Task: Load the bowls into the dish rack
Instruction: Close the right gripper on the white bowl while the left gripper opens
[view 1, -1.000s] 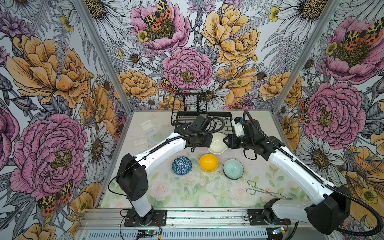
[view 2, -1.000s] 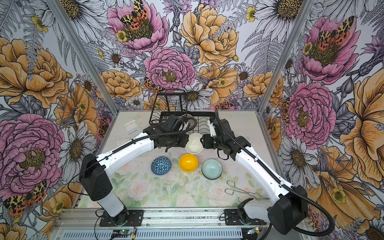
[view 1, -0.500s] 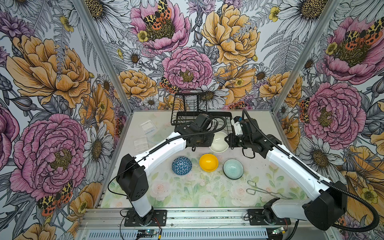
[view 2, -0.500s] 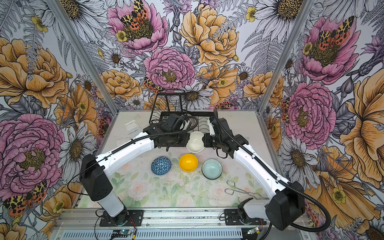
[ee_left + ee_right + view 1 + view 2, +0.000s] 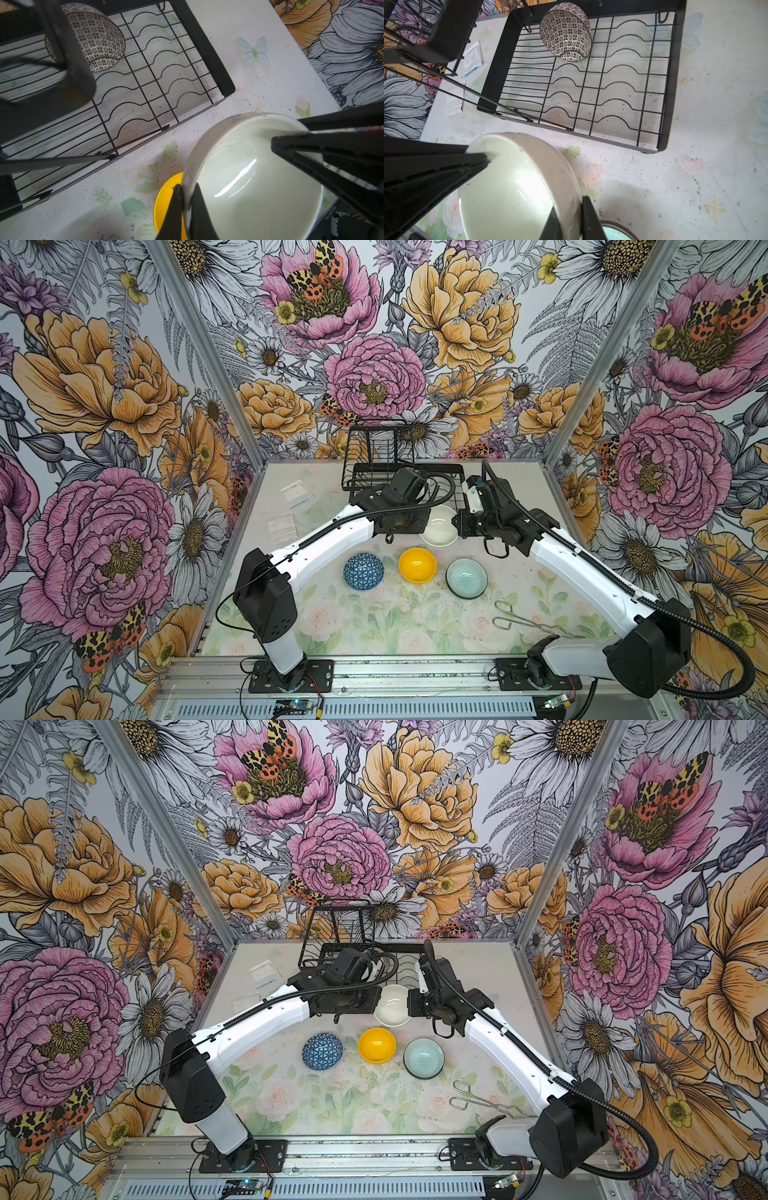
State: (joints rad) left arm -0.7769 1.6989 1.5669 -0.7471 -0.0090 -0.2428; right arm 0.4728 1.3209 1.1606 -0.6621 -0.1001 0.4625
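Tongs: we see wire tongs (image 5: 536, 620) lying flat at the table's near right, finger loops toward the middle, in both top views.
Packets: we note a clear plastic packet (image 5: 296, 492) at the table's far left and a flat clear sheet (image 5: 280, 526) just nearer.
Table: pale table top (image 5: 374, 626), faint roses and leaves, dark flecks; we find a blue butterfly print (image 5: 252, 51) in the left wrist view.
Walls: floral wallpaper (image 5: 104, 385), pink, orange and white blooms, on three sides.
Front: aluminium rail (image 5: 415, 672) along the near edge.
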